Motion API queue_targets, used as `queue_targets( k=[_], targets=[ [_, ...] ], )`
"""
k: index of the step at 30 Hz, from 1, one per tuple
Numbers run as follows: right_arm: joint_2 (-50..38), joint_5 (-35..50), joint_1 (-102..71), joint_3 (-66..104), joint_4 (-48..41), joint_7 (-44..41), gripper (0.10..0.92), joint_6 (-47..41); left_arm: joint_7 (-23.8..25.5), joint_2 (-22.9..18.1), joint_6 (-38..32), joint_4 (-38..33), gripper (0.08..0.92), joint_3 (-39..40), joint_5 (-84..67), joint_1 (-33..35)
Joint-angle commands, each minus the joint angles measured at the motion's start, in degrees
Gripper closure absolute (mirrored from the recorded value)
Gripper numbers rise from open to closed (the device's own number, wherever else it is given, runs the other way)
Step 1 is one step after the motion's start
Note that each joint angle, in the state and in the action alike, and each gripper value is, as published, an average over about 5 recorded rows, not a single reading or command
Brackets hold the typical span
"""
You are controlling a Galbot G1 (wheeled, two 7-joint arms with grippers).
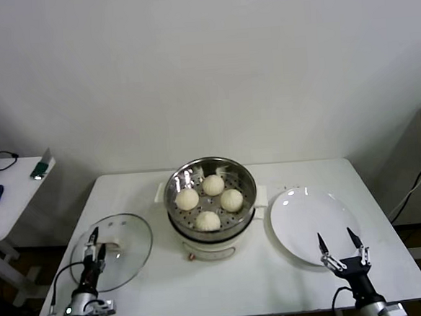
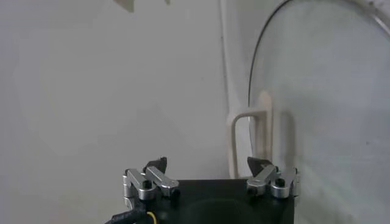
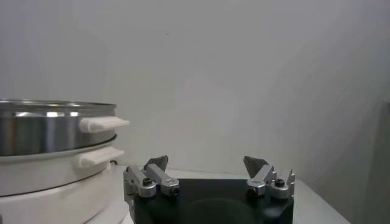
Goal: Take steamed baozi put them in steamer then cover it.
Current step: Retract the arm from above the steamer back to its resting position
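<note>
Only the head view shows four steamed baozi [image 1: 210,200] inside the steamer [image 1: 209,174] at frame centre, cover [image 1: 112,242] lower left. Left hand [image 1: 95,240] over the cover, right hand [image 1: 340,241] lower right: both spread, empty.

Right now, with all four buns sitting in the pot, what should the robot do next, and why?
Probably bring the left gripper, which is open, down onto the glass lid's white handle. All four buns already lie in the steamer, which is uncovered, and the lid lies flat on the table beside that gripper.
</note>
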Motion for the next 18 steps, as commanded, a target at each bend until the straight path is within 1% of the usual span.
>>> queue_targets(
  k=[1, 3, 6, 9, 18],
  targets=[
    [0.03, -0.05, 0.01, -0.08, -0.10, -0.08, 0.203, 0.08, 0.19, -0.05, 1.81, 1.17, 0.177, 1.01, -1.08, -2.13],
    [0.03, -0.06, 0.06, -0.07, -0.25, -0.07, 0.203, 0.16, 0.23, -0.20, 2.07, 1.36, 0.177, 1.33, -1.13, -2.36],
    [0.09, -0.10, 0.12, -0.04, -0.35, 0.00, 0.203, 0.29, 0.45, -0.59, 2.13, 1.90, 0.205, 1.67, -0.83, -2.71],
    [0.15, -0.11, 0.16, -0.02, -0.32, 0.05, 0.203, 0.36, 0.94, -0.96, 2.24, 2.43, 0.276, 1.83, -0.12, -2.88],
    [0.22, -0.09, 0.20, 0.04, -0.15, 0.03, 0.203, 0.49, 1.01, -1.41, 2.68, 4.52, 0.533, 2.10, 1.58, -3.26]
  ],
)
